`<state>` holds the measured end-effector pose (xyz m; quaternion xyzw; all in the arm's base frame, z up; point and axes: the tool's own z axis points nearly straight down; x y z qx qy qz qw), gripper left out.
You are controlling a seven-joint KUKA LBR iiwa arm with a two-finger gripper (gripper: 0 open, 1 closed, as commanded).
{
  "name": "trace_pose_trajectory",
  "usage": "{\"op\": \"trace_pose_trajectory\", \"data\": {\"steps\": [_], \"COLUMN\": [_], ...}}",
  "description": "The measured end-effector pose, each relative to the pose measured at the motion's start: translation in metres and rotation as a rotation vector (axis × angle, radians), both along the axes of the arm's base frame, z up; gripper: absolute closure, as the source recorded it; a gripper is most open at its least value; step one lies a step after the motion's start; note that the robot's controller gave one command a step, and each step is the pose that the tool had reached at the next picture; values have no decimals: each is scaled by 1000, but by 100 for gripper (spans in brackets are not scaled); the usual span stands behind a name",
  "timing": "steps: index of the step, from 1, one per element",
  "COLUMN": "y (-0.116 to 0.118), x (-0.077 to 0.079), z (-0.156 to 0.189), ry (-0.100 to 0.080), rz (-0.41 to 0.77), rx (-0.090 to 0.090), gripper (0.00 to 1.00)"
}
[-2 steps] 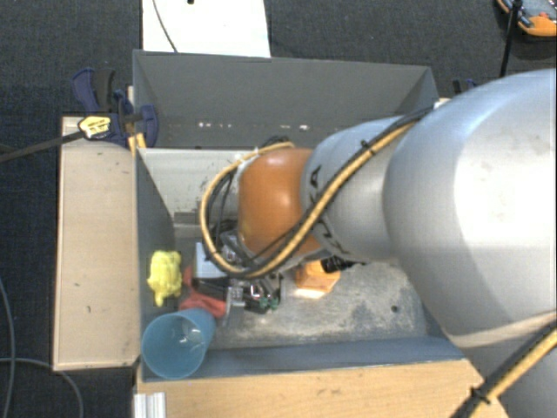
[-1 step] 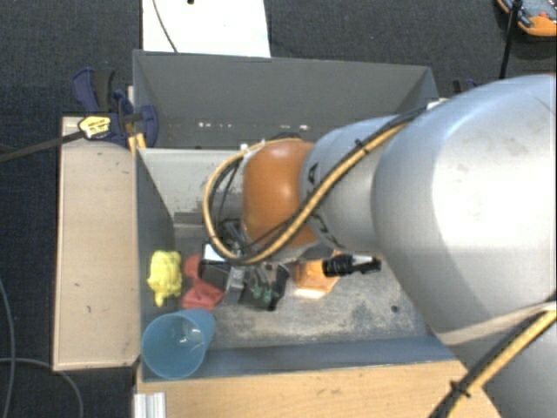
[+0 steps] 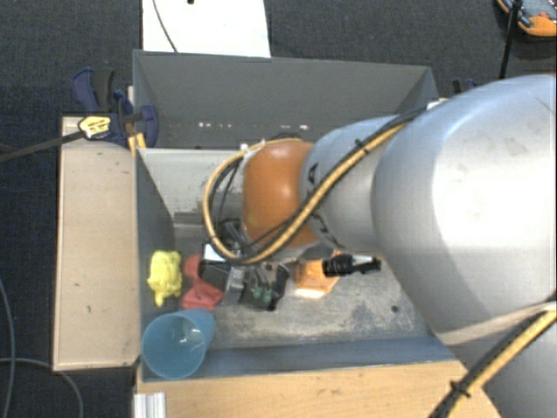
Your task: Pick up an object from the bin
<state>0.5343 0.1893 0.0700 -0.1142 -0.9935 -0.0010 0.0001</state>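
My gripper (image 3: pixel 258 288) is low over the bin floor at front centre-left, under the orange wrist cover. Just to its left lies a red lumpy piece (image 3: pixel 202 297), close to or touching the gripper's dark body. An orange and white block (image 3: pixel 310 283) lies just to its right, partly hidden by the arm. A black marker with an orange band (image 3: pixel 352 266) lies beside that block. I see nothing clearly held.
A yellow soft toy (image 3: pixel 164 275) leans at the left wall. A blue plastic cup (image 3: pixel 178 345) lies on its side in the front left corner. The arm covers the bin's right half and much of the middle.
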Motion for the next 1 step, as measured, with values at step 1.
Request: {"op": "trace_pose_trajectory", "data": {"steps": [1], "y": [-1], "x": [-2], "z": [5], "ry": [5], "rz": [0], "rx": [-2], "gripper": [100]}}
